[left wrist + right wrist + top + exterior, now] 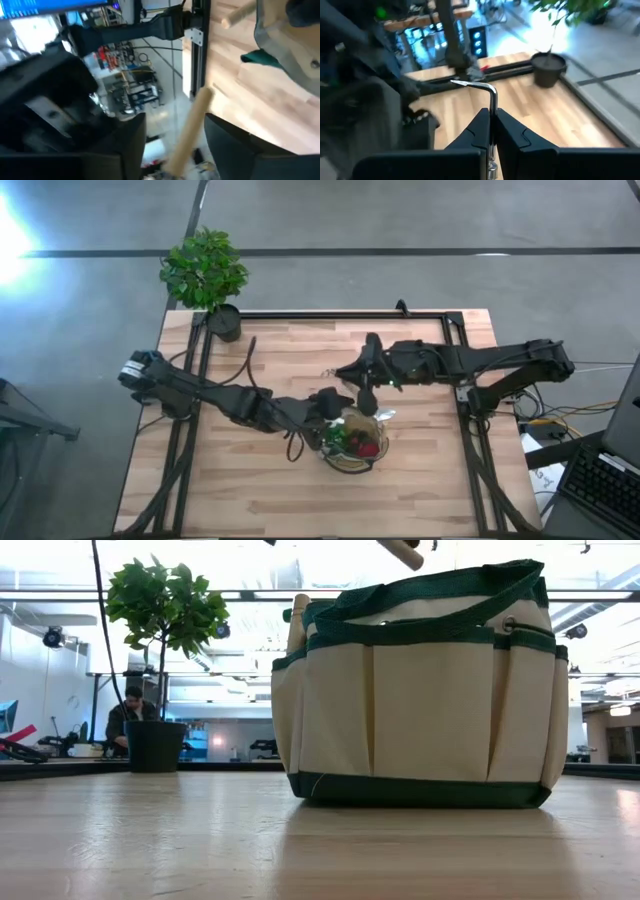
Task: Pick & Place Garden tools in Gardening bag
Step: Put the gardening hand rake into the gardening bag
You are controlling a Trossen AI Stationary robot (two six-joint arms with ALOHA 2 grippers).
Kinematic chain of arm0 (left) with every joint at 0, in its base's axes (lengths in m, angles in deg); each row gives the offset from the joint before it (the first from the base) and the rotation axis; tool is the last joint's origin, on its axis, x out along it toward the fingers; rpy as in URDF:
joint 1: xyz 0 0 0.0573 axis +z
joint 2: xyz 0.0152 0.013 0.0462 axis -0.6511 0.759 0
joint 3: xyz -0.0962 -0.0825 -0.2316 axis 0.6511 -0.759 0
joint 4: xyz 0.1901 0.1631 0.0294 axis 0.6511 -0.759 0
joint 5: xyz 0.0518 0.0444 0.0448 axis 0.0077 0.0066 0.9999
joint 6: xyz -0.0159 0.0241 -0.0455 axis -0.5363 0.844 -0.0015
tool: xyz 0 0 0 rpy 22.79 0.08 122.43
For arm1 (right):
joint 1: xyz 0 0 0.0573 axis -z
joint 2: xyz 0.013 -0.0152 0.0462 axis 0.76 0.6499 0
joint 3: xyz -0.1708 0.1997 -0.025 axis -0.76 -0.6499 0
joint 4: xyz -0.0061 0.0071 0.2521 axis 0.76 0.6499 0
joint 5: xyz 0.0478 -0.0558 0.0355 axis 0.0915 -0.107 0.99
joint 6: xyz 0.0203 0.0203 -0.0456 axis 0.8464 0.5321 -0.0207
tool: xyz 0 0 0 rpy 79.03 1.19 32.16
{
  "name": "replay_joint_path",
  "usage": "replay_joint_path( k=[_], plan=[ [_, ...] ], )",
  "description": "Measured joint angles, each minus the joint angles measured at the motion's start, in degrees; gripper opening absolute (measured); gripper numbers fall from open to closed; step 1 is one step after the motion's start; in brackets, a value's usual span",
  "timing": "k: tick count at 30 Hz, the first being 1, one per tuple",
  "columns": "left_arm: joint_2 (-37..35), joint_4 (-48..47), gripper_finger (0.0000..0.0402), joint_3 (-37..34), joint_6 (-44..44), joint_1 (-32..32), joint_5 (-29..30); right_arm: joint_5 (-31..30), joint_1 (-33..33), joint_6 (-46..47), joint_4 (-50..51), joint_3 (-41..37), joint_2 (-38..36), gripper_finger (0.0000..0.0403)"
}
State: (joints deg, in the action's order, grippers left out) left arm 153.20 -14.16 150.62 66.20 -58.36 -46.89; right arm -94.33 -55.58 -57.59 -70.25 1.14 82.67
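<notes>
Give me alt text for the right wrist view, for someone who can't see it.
The right gripper is shut on a thin metal rod with a bent tip, held above the wooden table. Beyond it stand a black plant pot with green leaves above, and the table's dark frame rail.

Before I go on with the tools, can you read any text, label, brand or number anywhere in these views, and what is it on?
No legible text in any view.
Tan fabric gardening bag with green trim: no label or brand shows on the side facing the low camera.
Blue-lit screen in the left wrist view: markings too blurred to read.
White paper beside the table in the high view: marks too small to read.
Black plant pot: plain.
</notes>
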Motion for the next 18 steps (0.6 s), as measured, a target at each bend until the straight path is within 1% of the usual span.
replay_joint_path(
  k=[4, 6, 8, 10, 12, 14, 18],
  plan=[
    [0.0, 0.1, 0.0224, 0.0, -6.9, 0.0, 0.7, -2.2, 0.0, -1.9, 0.4, 0.0, -2.9, 0.0009],
    [0.0, 0.1, 0.0227, 0.0, -12.7, -0.5, 5.0, -2.3, 0.0, -2.5, 0.4, 0.0, -4.2, 0.0009],
    [0.0, -0.1, 0.0226, 0.0, -18.7, -0.8, 11.4, -2.5, -0.3, -3.4, 1.4, 0.0, -5.6, 0.0008],
    [-0.3, -2.1, 0.0222, 0.0, -25.3, -0.7, 15.4, -2.6, -1.2, -3.6, 2.4, 0.0, -7.3, 0.0008],
    [-1.5, -6.6, 0.0216, -0.1, -33.5, -0.6, 14.9, -2.5, -2.8, -3.7, 3.2, -0.2, -8.6, 0.0008],
    [-3.0, -10.9, 0.0206, -0.5, -41.9, -0.5, 12.1, -2.4, -5.4, -5.0, 3.2, -1.0, -9.7, 0.0008],
    [-7.5, -12.4, 0.0181, -4.3, -55.0, 0.6, 5.5, -2.7, -12.2, -8.6, -0.6, -3.9, -10.5, 0.0008]
  ],
)
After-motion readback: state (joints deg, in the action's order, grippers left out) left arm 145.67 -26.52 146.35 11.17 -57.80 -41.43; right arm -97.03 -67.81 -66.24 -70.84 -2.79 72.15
